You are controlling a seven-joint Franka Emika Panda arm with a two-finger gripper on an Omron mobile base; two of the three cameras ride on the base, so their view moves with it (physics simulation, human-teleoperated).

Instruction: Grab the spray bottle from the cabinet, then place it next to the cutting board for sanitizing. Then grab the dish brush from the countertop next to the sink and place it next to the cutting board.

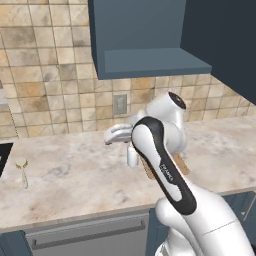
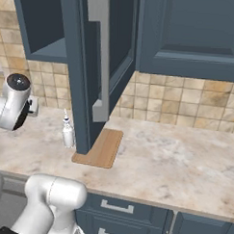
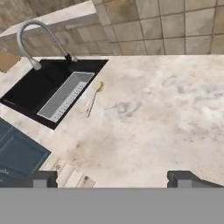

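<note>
Jaws released and empty, spray bottle point(image 2: 67, 132) upright on table point(image 2: 184, 155) just left of cutting board point(image 2: 100, 148), board partly hidden by open cabinet point(image 2: 85, 64) door, dish brush point(image 3: 94, 97) lying beside sink point(image 3: 30, 89), small and indistinct.

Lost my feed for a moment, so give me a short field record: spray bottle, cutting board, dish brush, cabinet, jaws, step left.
spray bottle: upright on the countertop, just left of the cutting board
cutting board: flat on the countertop, under the open cabinet door
dish brush: lying on the countertop beside the sink
cabinet: open
gripper: jaws wide open, nothing held, pointed toward the brush
step left: fetch the brush
</note>
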